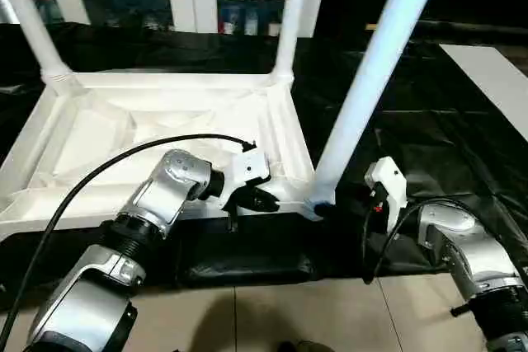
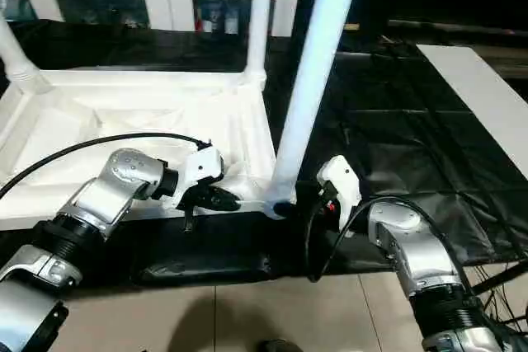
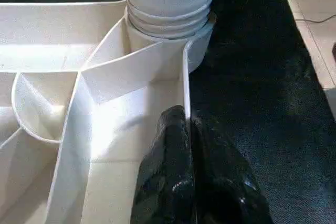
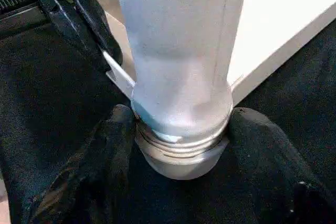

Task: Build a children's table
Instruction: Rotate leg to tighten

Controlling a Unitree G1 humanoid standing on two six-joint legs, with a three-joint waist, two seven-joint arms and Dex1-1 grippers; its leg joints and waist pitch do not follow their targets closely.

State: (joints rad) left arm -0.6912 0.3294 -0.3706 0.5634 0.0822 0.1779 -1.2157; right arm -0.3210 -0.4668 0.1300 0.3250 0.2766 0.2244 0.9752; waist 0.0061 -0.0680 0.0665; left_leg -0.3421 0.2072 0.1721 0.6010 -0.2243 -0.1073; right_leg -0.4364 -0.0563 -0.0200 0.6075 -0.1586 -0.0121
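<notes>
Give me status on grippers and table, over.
Left gripper shut, pinching tabletop rim. Right gripper around near-right leg base at its socket. Three legs up. Nothing in the way.

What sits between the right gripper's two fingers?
The threaded base of the near leg, where it meets the tabletop corner, sits between the right gripper fingers in the right wrist view.

Head stereo pair looked down over both forearms; wrist cams sat close, all sharing the tabletop [image 1: 285, 133] near-right corner socket.
</notes>
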